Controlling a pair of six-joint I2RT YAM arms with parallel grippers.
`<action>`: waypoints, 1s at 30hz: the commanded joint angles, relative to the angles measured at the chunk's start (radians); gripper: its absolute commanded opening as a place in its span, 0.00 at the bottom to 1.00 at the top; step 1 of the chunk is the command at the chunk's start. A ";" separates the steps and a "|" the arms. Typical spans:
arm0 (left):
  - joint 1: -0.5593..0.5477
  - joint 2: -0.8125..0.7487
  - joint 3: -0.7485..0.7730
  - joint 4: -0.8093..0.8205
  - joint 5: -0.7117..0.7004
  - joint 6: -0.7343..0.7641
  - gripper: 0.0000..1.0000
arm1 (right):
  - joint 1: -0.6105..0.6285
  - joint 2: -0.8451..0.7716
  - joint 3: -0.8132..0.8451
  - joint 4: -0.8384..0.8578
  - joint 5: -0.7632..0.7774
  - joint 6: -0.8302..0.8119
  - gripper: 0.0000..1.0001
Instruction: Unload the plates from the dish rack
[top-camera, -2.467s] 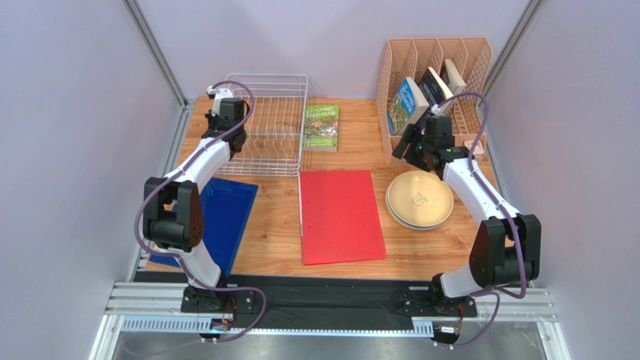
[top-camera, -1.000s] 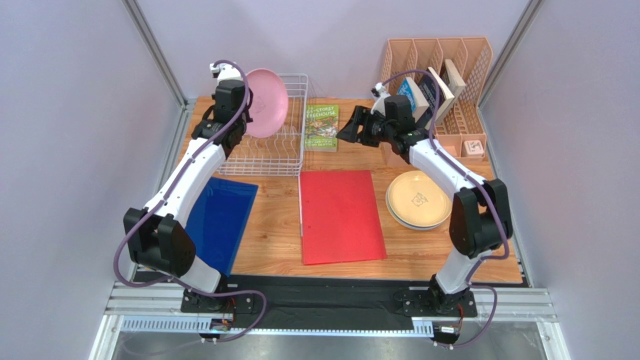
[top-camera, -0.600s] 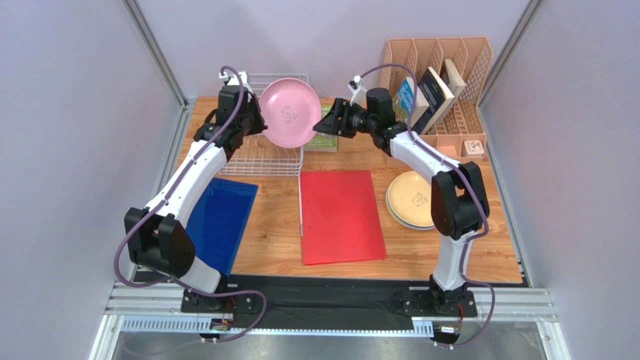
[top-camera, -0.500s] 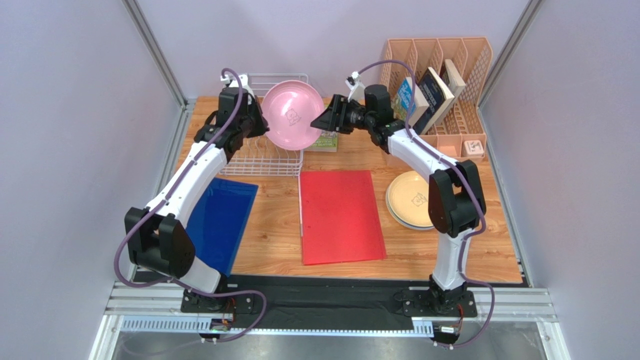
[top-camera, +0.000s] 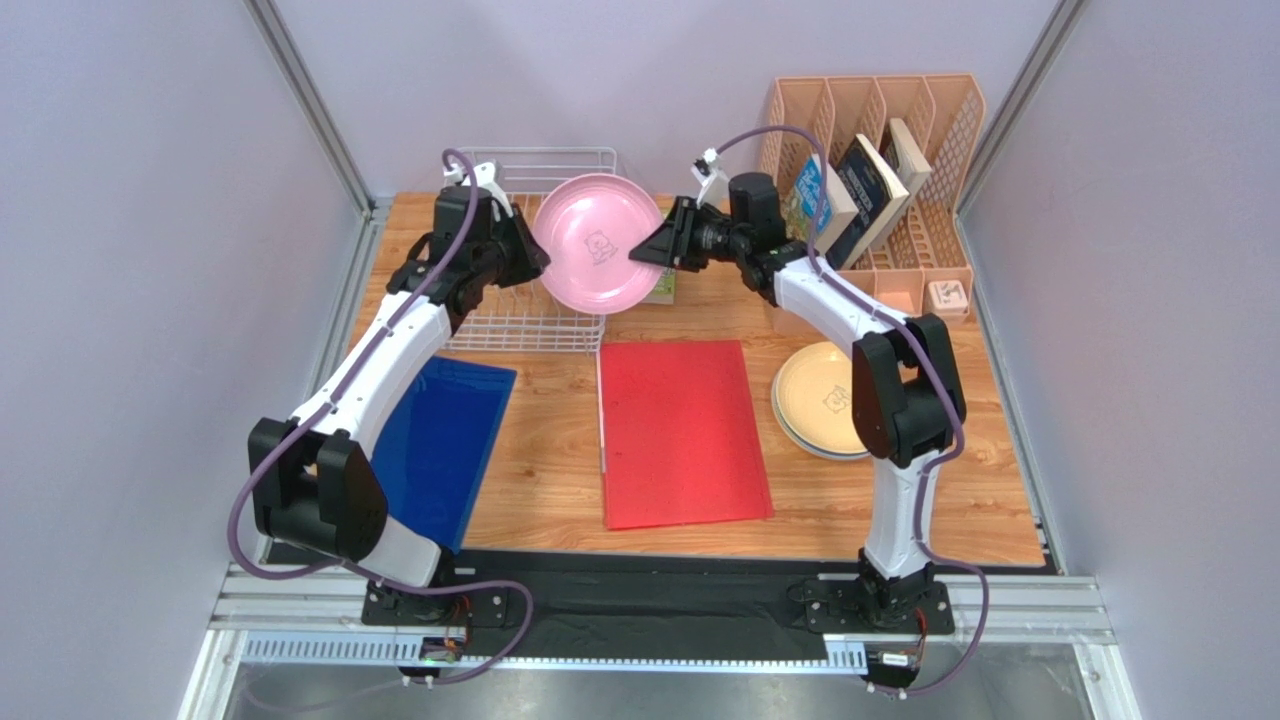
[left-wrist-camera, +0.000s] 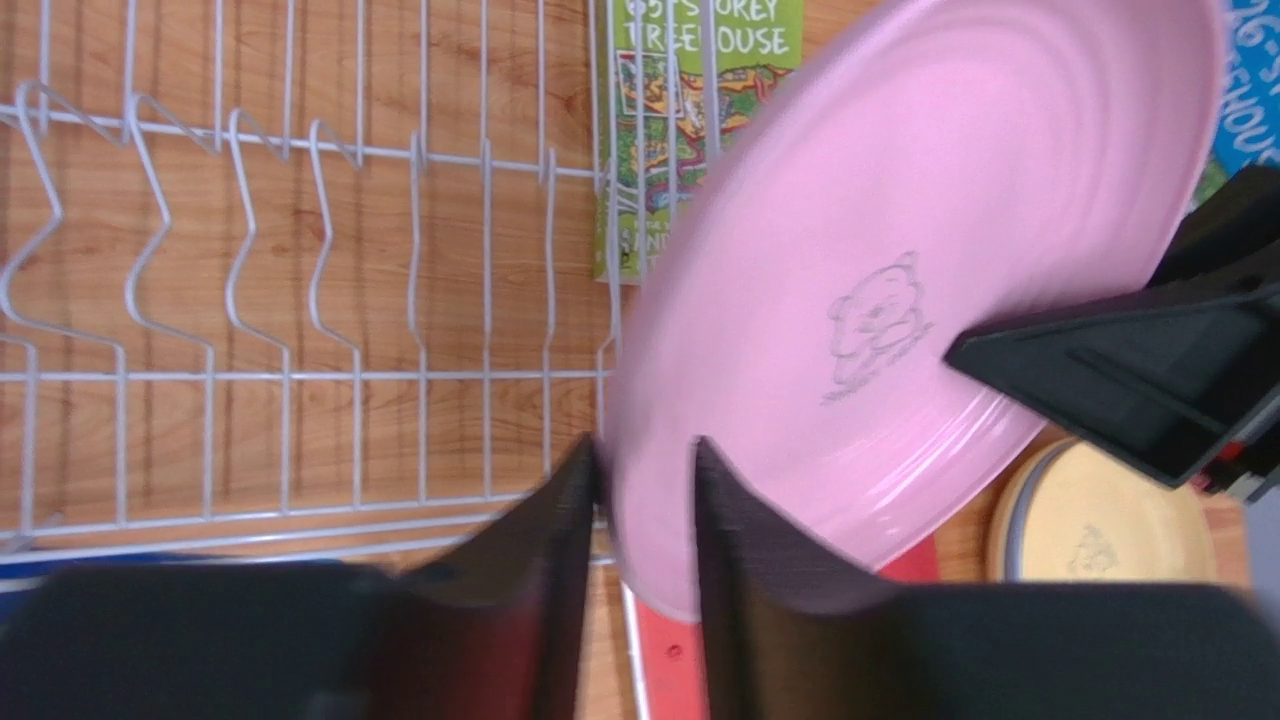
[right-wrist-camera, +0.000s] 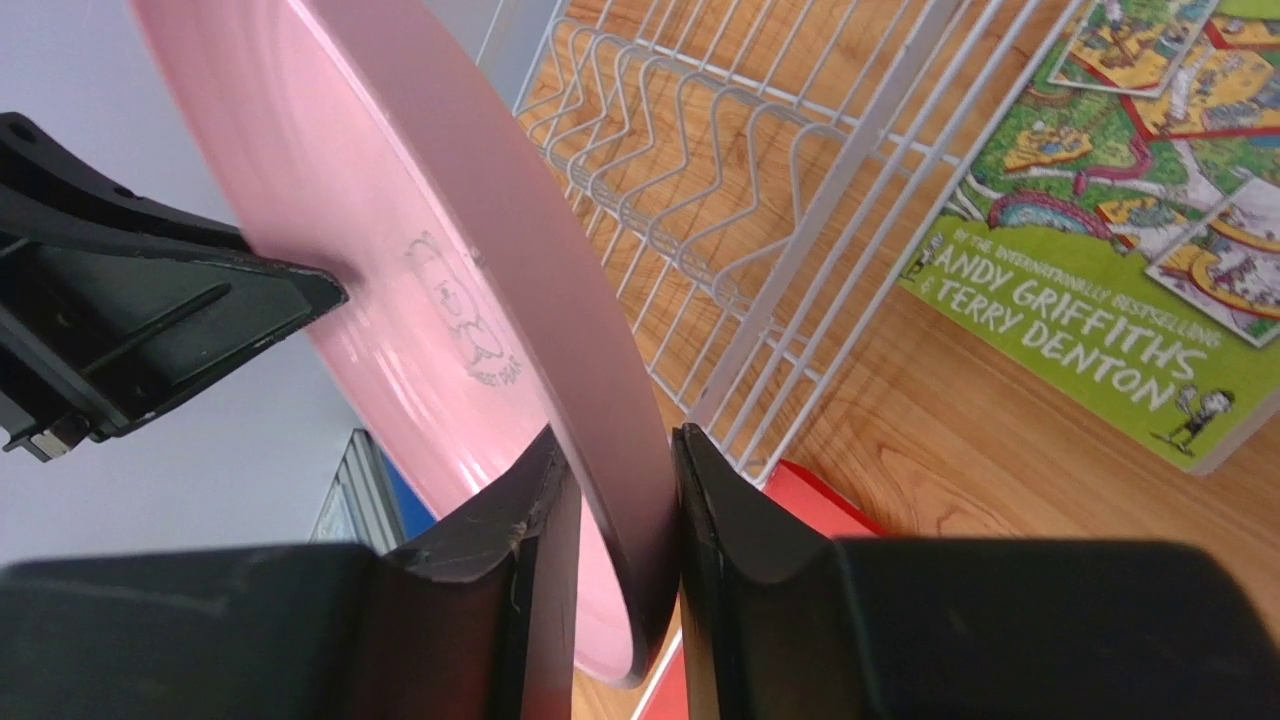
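Note:
The pink plate (top-camera: 598, 264) hangs tilted in the air between both grippers, over the right edge of the white wire dish rack (top-camera: 519, 308). My left gripper (top-camera: 529, 255) is opening around its left rim, as the left wrist view shows (left-wrist-camera: 646, 465). My right gripper (top-camera: 663, 249) is shut on the opposite rim (right-wrist-camera: 619, 465). The plate also shows in the left wrist view (left-wrist-camera: 902, 255) and the right wrist view (right-wrist-camera: 436, 195). The rack (left-wrist-camera: 301, 300) holds no plates that I can see. Pale yellow plates (top-camera: 819, 402) lie stacked at the right, partly behind my right arm. The light blue plate shows only as a rim in that stack.
A red folder (top-camera: 679, 435) lies at the centre and a blue folder (top-camera: 443, 435) at the left. A green book (left-wrist-camera: 706, 90) lies right of the rack, under the held plate. A peach organizer (top-camera: 879, 143) with books stands at the back right.
The left gripper lifted the pink plate out of the rack and carried it right. The right gripper swung left from over the yellow plates and closed on the plate's right rim.

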 joint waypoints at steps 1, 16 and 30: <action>-0.017 -0.044 0.035 0.018 -0.007 0.031 0.52 | -0.041 -0.126 -0.089 -0.044 0.160 -0.042 0.00; -0.017 -0.102 0.005 0.020 -0.172 0.141 1.00 | -0.282 -0.879 -0.653 -0.565 0.689 -0.029 0.00; -0.017 -0.119 -0.012 0.023 -0.165 0.172 1.00 | -0.371 -1.158 -0.868 -0.724 0.868 0.122 0.00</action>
